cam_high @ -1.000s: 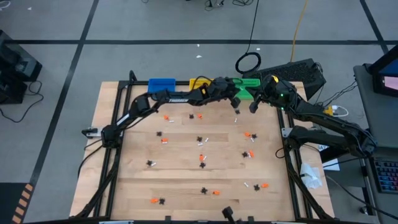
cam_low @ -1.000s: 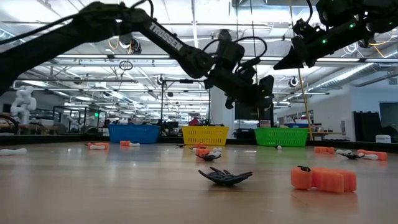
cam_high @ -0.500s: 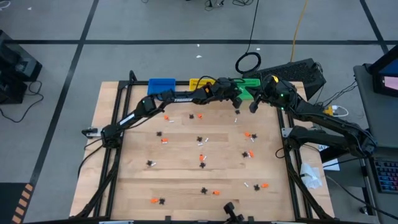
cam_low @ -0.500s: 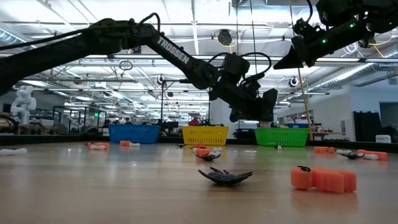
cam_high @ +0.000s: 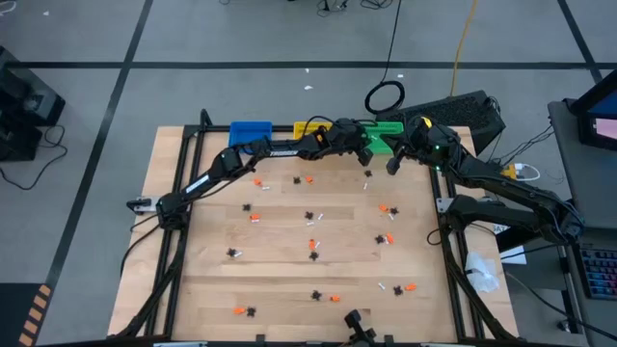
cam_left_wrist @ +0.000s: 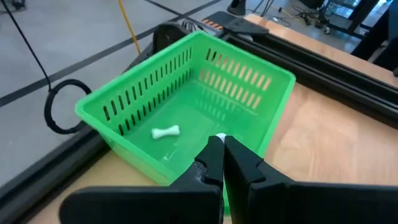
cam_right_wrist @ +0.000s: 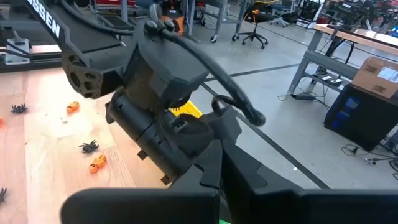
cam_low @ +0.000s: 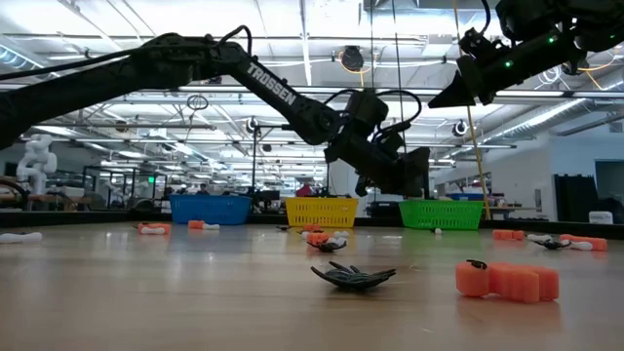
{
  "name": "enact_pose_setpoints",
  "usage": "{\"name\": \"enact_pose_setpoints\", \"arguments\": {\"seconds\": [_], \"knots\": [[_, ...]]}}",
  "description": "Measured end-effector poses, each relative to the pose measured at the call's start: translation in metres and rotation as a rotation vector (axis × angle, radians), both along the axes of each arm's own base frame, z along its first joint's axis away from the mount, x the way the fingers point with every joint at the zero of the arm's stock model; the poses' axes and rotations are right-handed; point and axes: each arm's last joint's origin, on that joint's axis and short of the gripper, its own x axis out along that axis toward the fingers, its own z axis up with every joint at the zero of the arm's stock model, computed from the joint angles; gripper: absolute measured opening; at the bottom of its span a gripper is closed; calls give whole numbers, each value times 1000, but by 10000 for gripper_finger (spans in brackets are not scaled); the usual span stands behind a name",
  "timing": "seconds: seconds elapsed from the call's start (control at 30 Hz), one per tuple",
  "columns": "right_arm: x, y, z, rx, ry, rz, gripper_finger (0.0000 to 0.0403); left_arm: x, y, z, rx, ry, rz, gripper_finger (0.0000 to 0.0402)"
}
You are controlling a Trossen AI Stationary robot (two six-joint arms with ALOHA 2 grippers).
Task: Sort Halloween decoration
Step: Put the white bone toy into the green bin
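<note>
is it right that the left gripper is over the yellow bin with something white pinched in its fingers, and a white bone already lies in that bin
Not quite: the bin is green, not yellow. The left wrist view shows the left gripper shut on a small white piece over the green bin, with a white bone already lying inside. The yellow bin stands beside it in the low view.

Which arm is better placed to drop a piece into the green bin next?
Left. The left gripper hangs over the green bin, shut on a small white piece. The right gripper hovers beside it, shut, apparently empty.
</note>
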Motion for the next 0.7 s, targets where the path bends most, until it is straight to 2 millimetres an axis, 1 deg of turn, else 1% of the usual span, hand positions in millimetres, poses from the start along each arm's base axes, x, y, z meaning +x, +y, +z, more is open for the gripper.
{"name": "enact_pose_setpoints", "arguments": {"seconds": [0.33, 0.7], "knots": [[0, 0, 0, -2, -3, 0, 0, 0, 0, 2, 5, -5, -2, 1], [0, 0, 1, -3, -5, 0, 0, -2, 3, 1, 10, 7, 39, 1]]}}
